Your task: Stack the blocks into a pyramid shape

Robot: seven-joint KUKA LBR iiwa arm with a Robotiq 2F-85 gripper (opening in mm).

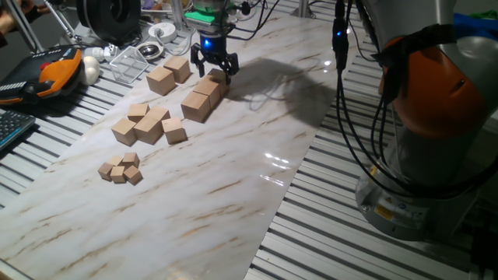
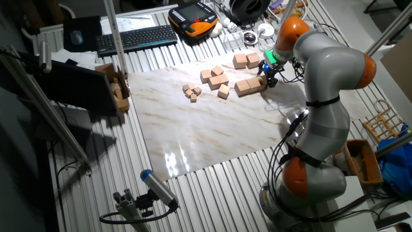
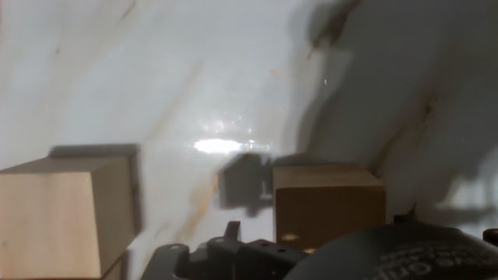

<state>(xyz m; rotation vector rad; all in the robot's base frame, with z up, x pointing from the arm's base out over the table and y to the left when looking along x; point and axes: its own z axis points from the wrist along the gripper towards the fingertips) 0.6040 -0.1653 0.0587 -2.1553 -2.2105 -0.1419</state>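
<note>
Three large tan blocks lie in a row on the marble board: the near one [image 1: 196, 106], the middle one [image 1: 207, 90] and the far end one [image 1: 219, 76]. Two more blocks [image 1: 161, 79] [image 1: 178, 68] sit apart to the left. My gripper [image 1: 214, 71] is open, with its black fingers down on either side of the far end block; I cannot tell if they touch it. The other fixed view shows the gripper [image 2: 268, 77] at the end of the row [image 2: 243, 87]. In the hand view one block [image 3: 327, 206] sits just ahead and another [image 3: 62, 214] at the left.
Medium wooden cubes [image 1: 148, 124] cluster left of the row, with tiny cubes [image 1: 120, 169] nearer the front. A clear tray [image 1: 131, 64] and an orange pendant [image 1: 54, 70] lie beyond the board's far left edge. The arm's base [image 1: 436, 117] stands at the right, and a keyboard [image 2: 136, 38] lies off the board.
</note>
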